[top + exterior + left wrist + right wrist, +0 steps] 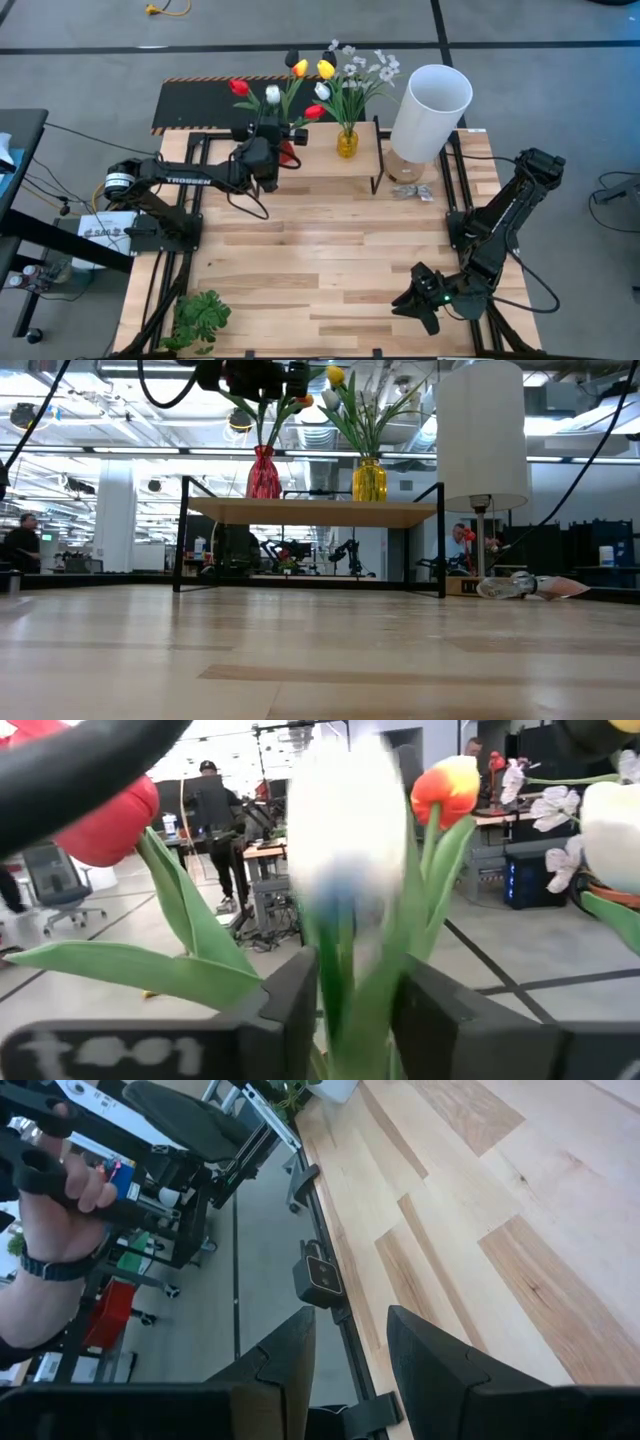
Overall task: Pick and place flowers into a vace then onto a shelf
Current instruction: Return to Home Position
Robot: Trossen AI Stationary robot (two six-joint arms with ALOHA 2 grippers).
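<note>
A red vase (263, 473) and a yellow vase (369, 480) stand upright on the light-wood shelf (330, 512) at the table's far middle. The red vase holds tulips (272, 95) with red, white, yellow and dark heads. The yellow vase (346, 142) holds tulips and a spray of white blossoms (365, 70). My left gripper (355, 990) hovers level above the red vase and hides most of it in the high view. It is open, with the tulip stems (345, 970) between its fingers. My right gripper (425, 300) waits open near the table's near right corner. My left gripper has its two fingers (300, 1000) on either side of the tulips' stems (345, 970), well above the red vase's mouth, coming level from the table's left. Whether the fingers touch the stems I cannot tell. The tulips stand upright in the vase.
A white lamp (430, 110) stands at the shelf's right end, with a crumpled wrapper (412, 192) beside its foot. A leafy green sprig (200, 318) lies at the near left corner. A black striped-edge panel (200, 100) lies behind the shelf. A person's hand (50, 1190) shows beyond the table's edge.
</note>
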